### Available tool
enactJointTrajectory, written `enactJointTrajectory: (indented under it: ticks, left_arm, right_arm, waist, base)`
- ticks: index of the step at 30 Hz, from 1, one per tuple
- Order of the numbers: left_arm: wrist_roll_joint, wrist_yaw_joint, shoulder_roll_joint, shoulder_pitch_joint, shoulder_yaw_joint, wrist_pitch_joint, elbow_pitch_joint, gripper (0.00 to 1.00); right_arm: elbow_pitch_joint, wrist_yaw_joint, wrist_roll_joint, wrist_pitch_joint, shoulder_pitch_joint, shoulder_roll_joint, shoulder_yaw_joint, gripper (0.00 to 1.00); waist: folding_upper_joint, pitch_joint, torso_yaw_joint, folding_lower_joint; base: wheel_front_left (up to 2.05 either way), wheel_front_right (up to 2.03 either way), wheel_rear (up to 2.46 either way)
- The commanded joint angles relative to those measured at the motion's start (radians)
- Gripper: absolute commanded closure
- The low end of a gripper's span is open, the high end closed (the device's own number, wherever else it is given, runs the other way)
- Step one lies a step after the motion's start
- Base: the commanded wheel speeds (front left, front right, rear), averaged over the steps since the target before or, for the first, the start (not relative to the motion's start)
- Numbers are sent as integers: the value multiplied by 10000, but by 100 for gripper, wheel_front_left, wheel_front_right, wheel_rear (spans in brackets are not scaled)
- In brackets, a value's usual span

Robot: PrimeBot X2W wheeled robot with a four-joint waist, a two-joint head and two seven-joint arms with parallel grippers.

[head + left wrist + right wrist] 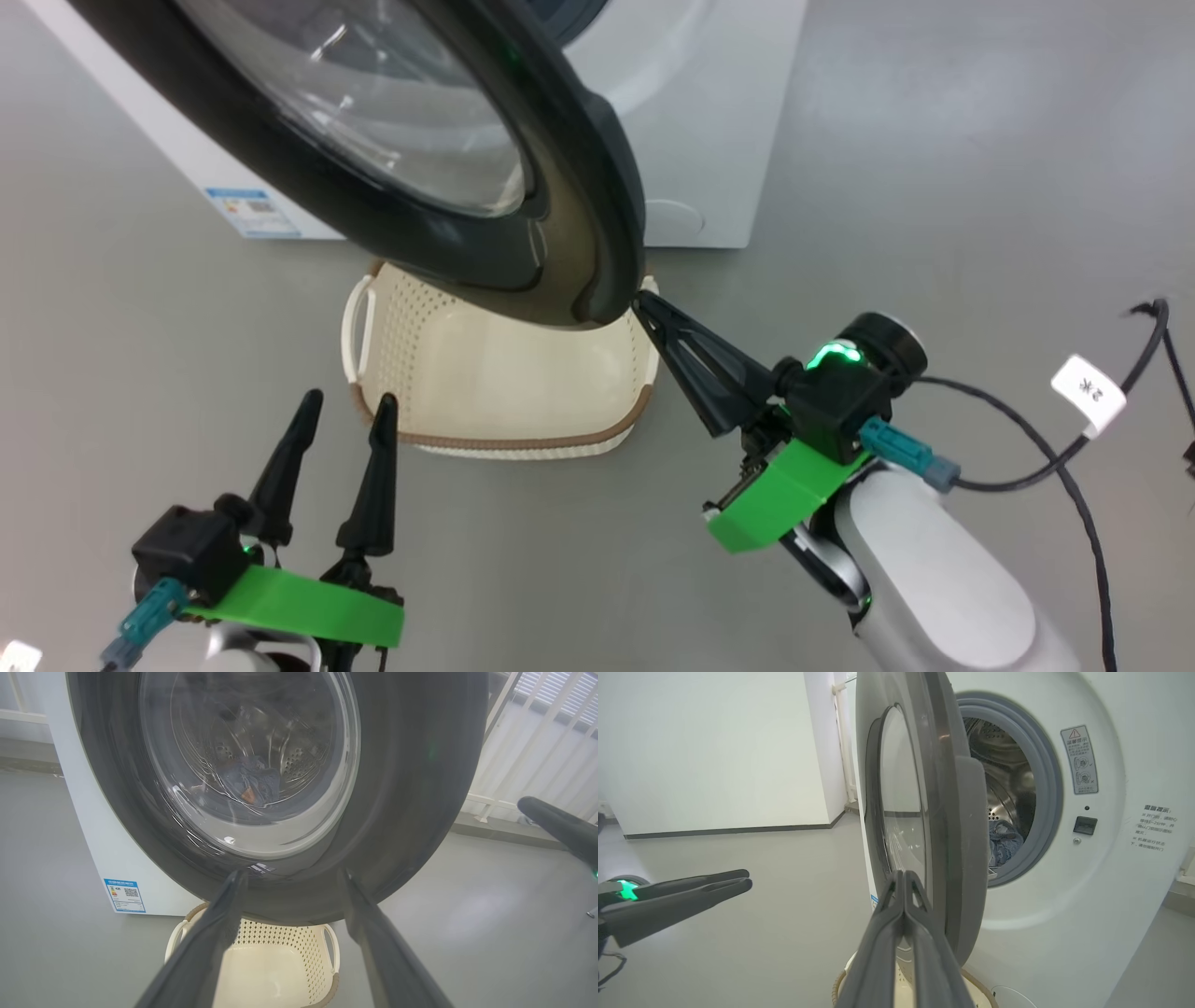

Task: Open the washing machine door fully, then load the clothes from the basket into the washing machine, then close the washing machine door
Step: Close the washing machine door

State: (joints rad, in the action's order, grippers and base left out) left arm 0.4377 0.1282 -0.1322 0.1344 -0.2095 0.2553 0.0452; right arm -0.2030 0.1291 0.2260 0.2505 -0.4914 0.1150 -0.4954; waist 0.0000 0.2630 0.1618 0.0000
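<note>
Floor (934, 140): smooth grey, faint sheen | Wall (714, 742): plain white, meeting the floor along a dark skirting strip (728, 831) | Pipe (844, 742): white, upright in the wall corner | Ribbed panel (537, 751): white, behind white rails, above a low grey kerb (504, 830)

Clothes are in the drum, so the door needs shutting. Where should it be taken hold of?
Likely the door at its free rim edge, from the robot's right: it juts out edge-on there, farthest from the machine, by the shut right pincer.
</note>
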Motion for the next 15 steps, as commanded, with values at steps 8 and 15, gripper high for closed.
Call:
enactJointTrajectory:
  ticks: [8, 15]
  left_arm:
    - [140, 25, -34, 745, 122, 65, -110, 0]
    - [226, 25, 36, 985, 20, 65, -85, 0]
  right_arm:
    - [-456, 16, 280, 113, -1101, 96, -523, 100]
    - [-784, 16, 317, 113, -1610, 227, -483, 100]
  waist:
    - [0, 879, 791, 0]
    - [0, 1262, 1045, 0]
  base:
    - [0, 0, 0]
    - [0, 0, 0]
